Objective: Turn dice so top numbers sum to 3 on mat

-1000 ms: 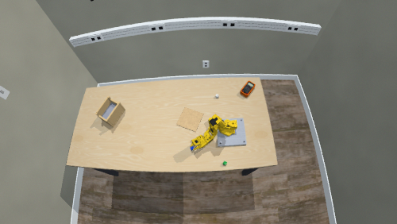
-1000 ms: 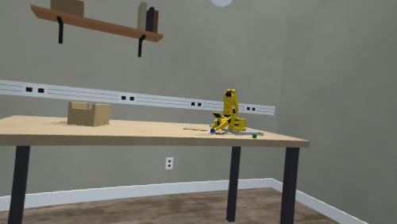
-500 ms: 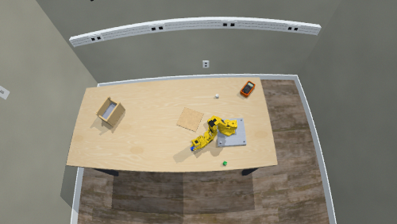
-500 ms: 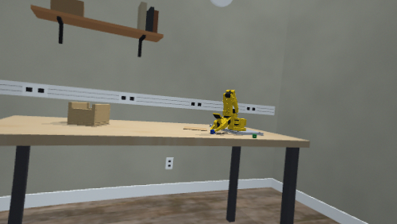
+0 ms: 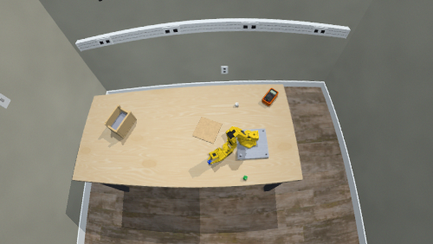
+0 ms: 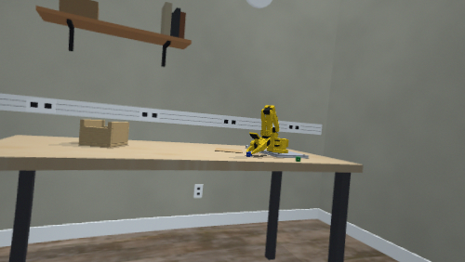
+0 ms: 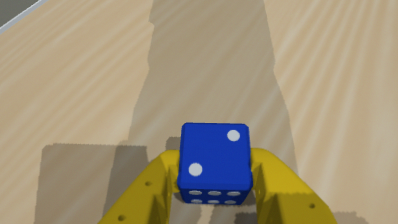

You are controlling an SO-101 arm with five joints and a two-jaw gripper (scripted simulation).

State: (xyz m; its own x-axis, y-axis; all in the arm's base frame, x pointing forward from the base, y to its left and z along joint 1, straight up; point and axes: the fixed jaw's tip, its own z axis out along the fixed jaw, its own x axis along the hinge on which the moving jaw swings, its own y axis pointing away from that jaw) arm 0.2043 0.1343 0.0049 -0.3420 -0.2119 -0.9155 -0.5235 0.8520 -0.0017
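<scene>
Pinching one blue die [image 7: 215,161] between its two yellow fingers, the gripper [image 7: 214,175] is hanging low over the wooden table [image 5: 164,147], to the left of the arm's grey base plate [image 5: 261,154]. From the wrist view the die is showing a two on its upward face and a six on the face toward the camera. From above, that blue die [image 5: 209,162] is sitting at the tip of the single yellow arm [image 5: 235,140], off the mat.

I am counting three dice in all. One green die [image 5: 245,177] is lying near the front edge of the table, apart from the arm and off the mat. One tan square mat [image 5: 207,129] is lying just beyond the gripper, with no die on it. One white die [image 5: 236,104] is resting farther back, toward the wall.

One open cardboard box [image 5: 120,121] is standing at the far left of the table, and one orange meter [image 5: 269,96] is lying at the back right corner.
</scene>
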